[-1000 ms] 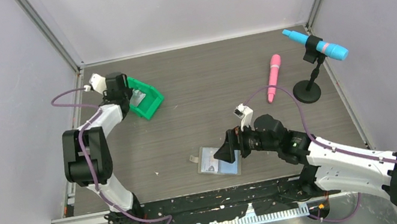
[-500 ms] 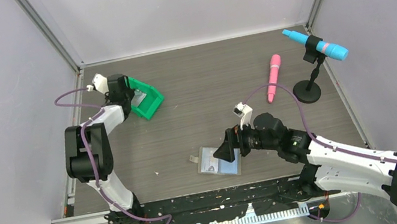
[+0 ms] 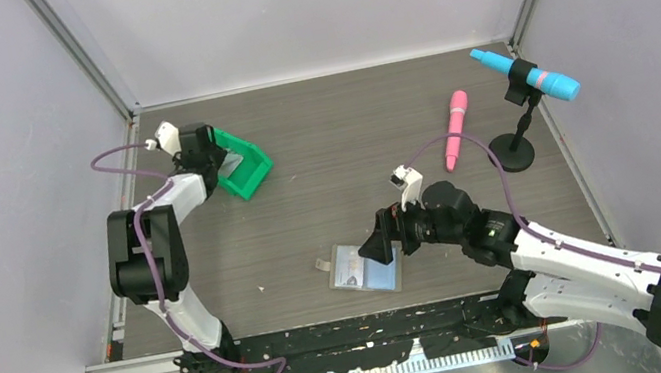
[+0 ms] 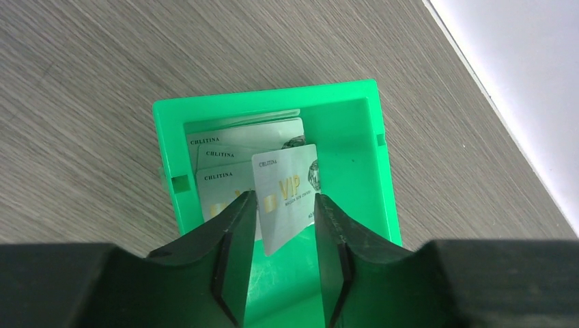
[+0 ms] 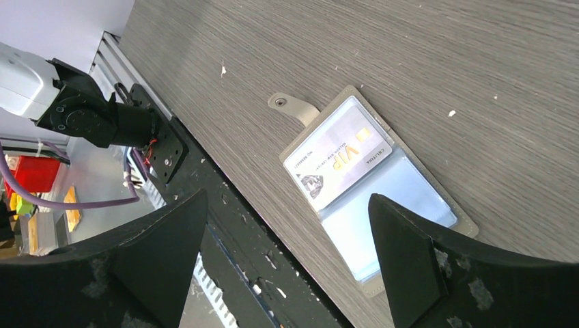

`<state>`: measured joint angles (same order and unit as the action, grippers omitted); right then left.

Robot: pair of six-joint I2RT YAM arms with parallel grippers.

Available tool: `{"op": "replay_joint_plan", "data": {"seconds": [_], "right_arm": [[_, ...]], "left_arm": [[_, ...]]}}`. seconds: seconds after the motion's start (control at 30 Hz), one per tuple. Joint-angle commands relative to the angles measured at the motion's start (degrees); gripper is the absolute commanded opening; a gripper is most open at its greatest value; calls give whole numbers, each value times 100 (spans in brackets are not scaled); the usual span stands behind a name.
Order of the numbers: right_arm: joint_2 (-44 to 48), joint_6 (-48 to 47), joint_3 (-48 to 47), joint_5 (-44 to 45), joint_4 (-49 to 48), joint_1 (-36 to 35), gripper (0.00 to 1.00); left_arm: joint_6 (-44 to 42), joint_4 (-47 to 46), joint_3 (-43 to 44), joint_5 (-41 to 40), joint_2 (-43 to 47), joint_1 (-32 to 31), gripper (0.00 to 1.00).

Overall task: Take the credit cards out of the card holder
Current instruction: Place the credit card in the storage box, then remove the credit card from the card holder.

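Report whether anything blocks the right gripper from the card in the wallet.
Nothing visible does. The right gripper hangs open directly over the card holder, and its one credit card lies face up in plain sight.

"CHLITINA" and "VIP" on credit cards [image 4: 285, 195] in green bin [image 4: 356, 164]

The card holder [image 5: 403, 205] lies open and flat on the grey wood-grain table [image 5: 410, 55], close to its near edge. One credit card [image 5: 338, 160] sits in the upper clear pocket, its "VIP" print showing; the lower pocket shows only pale blue. A grey tab [image 5: 292, 107] with a snap sticks out from the upper corner. The end effector [image 5: 287, 201] is spread wide, a black finger [image 5: 164, 253] at each side and nothing held. A purple cable [image 5: 68, 201] runs beyond the edge.
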<state>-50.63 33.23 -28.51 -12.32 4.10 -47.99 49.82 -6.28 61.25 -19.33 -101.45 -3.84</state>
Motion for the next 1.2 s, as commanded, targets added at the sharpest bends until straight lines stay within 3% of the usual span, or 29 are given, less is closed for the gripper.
{"op": "replay_joint_plan", "data": {"seconds": [0.0, 0.33, 0.57, 0.7, 0.93, 1.17], "right_arm": [[-27, -422, -535, 9, 298, 80, 95], [-44, -524, -809, 290, 854, 144, 95], [-287, -553, -869, 666, 1055, 147, 95], [-271, -433, -733, 559, 844, 145, 96], [-236, -289, -568, 445, 705, 137, 96], [-147, 63, -354, 474, 607, 142, 98]], "left_arm": [[-334, 244, 259, -122, 405, 34, 41], [-331, 1164, 648, 587, 1069, 38, 47], [-1174, 3824, 2176, 2120, 1115, -65, 48], [-1695, 3783, 1558, 2379, 1887, -300, 51], [-1759, 3610, 51, 3479, 2922, -637, 55], [-1702, 3474, -1384, 3775, 3681, -1600, 55]]}}
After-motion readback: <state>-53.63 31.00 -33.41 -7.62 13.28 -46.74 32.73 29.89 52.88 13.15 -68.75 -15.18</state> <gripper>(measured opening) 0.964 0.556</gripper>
